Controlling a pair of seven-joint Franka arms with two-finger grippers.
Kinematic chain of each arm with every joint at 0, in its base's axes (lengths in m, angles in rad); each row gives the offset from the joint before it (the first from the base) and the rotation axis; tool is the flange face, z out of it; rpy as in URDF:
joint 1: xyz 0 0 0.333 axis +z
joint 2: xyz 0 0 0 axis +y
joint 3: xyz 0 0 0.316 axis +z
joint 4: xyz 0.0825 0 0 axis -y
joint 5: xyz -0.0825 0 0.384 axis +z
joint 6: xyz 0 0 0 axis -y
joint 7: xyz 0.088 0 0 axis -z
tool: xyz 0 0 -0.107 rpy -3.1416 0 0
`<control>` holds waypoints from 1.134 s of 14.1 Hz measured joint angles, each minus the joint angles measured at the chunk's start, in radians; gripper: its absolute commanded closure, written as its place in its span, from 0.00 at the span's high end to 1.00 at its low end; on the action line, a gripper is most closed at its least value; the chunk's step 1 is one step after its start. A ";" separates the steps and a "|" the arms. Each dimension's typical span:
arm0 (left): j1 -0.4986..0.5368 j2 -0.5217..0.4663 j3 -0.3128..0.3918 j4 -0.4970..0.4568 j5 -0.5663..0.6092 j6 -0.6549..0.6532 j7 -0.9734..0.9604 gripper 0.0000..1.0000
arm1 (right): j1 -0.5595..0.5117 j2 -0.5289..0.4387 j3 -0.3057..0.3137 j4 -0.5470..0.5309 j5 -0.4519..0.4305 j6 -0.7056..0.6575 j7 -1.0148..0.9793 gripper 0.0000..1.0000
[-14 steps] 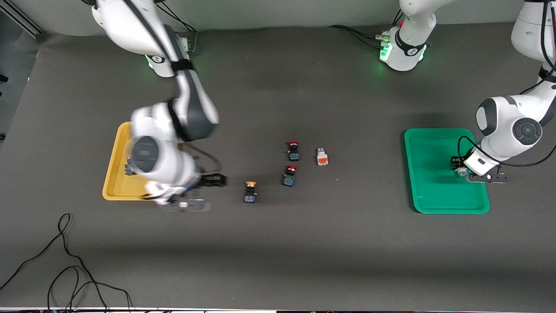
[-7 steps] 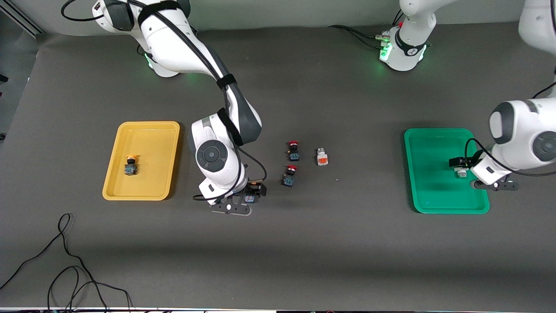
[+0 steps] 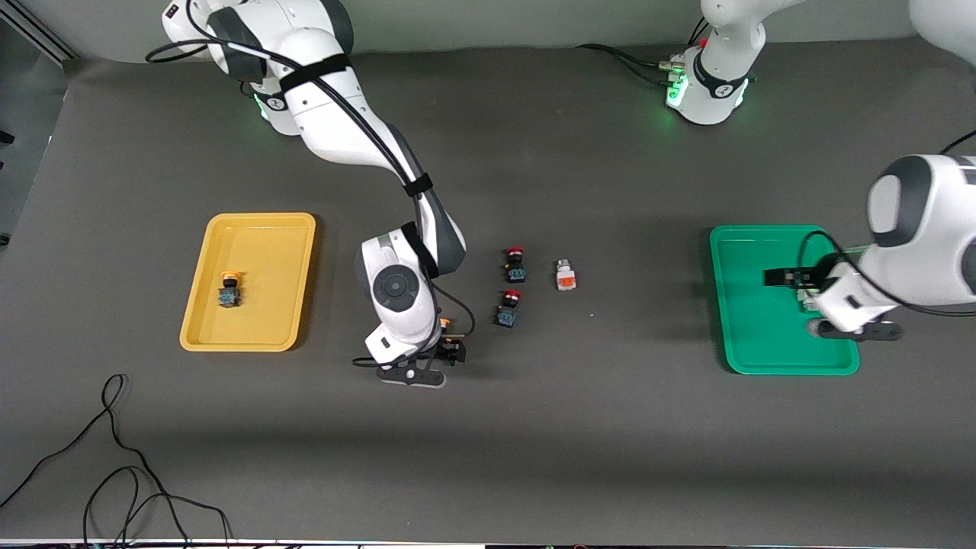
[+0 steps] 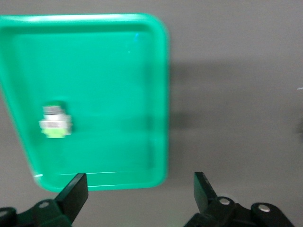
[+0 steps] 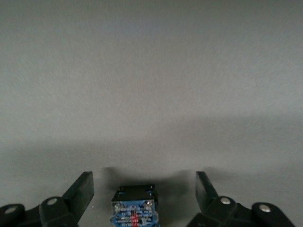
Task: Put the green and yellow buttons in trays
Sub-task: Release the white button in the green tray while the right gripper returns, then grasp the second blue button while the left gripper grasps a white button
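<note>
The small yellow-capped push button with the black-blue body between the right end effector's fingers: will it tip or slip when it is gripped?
The small yellow-capped push button with the black-blue body looks rigid and blocky, so it will probably not deform. Being tiny, it is likely light and may skid on the table if one finger touches first. Its round cap could perhaps let it roll if knocked over.

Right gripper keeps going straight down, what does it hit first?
Probably the yellow-capped button on the table: it sits between the right gripper's open jaws, directly below. How far down is unclear.
</note>
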State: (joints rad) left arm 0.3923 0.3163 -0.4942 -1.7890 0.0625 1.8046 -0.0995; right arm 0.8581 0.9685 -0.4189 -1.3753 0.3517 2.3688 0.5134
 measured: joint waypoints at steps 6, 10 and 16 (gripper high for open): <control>-0.222 0.080 -0.109 -0.003 -0.014 0.136 -0.349 0.99 | 0.018 -0.005 0.000 -0.004 0.000 0.001 0.000 0.42; -0.311 0.179 -0.108 -0.004 -0.012 0.238 -0.467 0.99 | 0.020 -0.014 0.000 -0.009 0.000 -0.014 -0.003 0.29; -0.386 0.303 -0.096 -0.006 0.069 0.368 -0.600 0.99 | 0.005 -0.126 -0.021 0.018 0.000 -0.226 -0.061 0.29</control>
State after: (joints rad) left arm 0.0065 0.6196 -0.5904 -1.7953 0.1316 2.1724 -0.7000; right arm 0.8632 0.8426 -0.4403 -1.3569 0.3514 2.1432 0.4529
